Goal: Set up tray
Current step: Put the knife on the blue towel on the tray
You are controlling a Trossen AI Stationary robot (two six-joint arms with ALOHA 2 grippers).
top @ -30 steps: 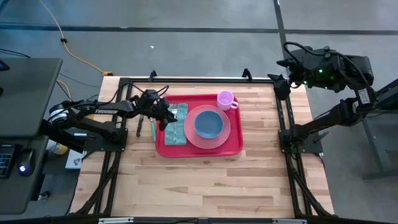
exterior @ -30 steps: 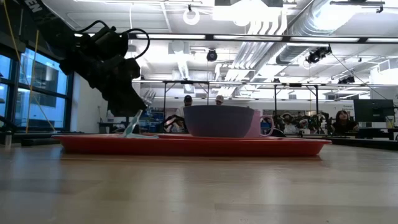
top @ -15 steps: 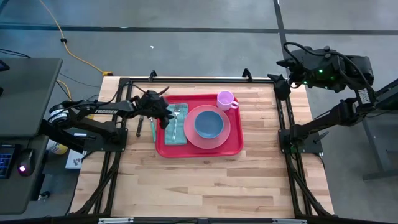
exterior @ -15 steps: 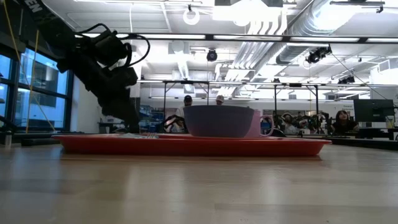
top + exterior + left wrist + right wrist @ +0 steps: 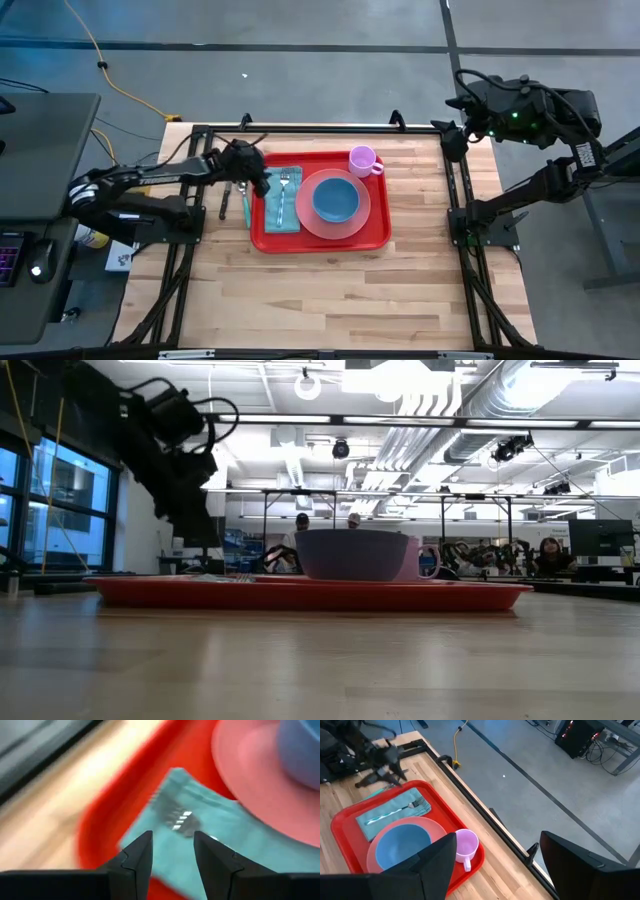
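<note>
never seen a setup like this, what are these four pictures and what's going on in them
This is a table-top robot with two dark arms, each ending in a two-finger gripper. One picture looks straight down on the table, one looks level across it, and the other two come from cameras on each arm's wrist.

On the wooden table sits a red tray. It holds a pink plate with a blue bowl on it, a teal napkin with a fork lying on it, and a small pink cup.

The left gripper hovers at the napkin's edge, fingers parted, holding nothing. The right gripper waits open, off at the table's far right corner.
</note>
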